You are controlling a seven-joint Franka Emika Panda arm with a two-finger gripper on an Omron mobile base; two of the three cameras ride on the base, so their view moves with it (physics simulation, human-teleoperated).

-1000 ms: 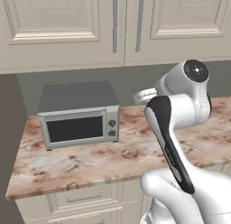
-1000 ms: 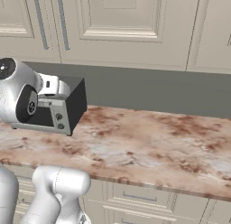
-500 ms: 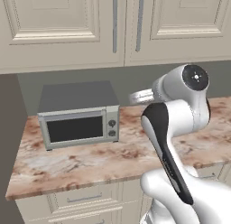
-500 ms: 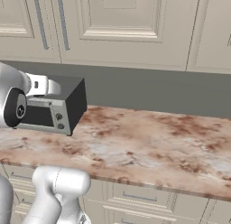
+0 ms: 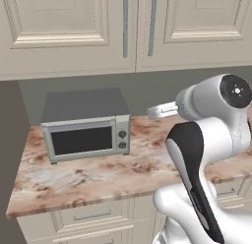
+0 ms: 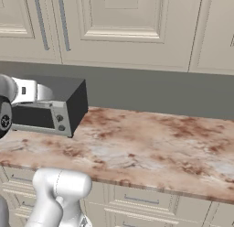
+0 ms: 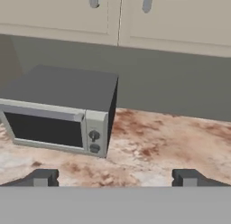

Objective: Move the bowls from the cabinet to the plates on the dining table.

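- Microwave (image 5: 86, 125), grey with a dark door window and two knobs on its right panel, sits on the counter (image 5: 123, 176) against the grey back wall.
- Counter of pink-brown marbled stone stretches away to the right of the microwave, with cream drawer fronts (image 5: 88, 217) below its front edge.
- Cabinet (image 5: 133, 26), cream with raised-panel doors, hangs on the wall directly above the microwave; both doors are closed, and their two long grey bar handles (image 5: 125, 24) run side by side at the seam.
- Bowls cannot be seen, since the closed cabinet doors hide the shelf inside.
- White robot arm (image 5: 206, 139) rises in front of the counter, to the right of the microwave in the left base view.
- Hand (image 7: 115, 178) is held in the air in front of the counter, at about the height of the microwave's top, facing the wall to the right of the microwave.
- Its two dark fingertips (image 7: 43, 178) stand wide apart with nothing between them.
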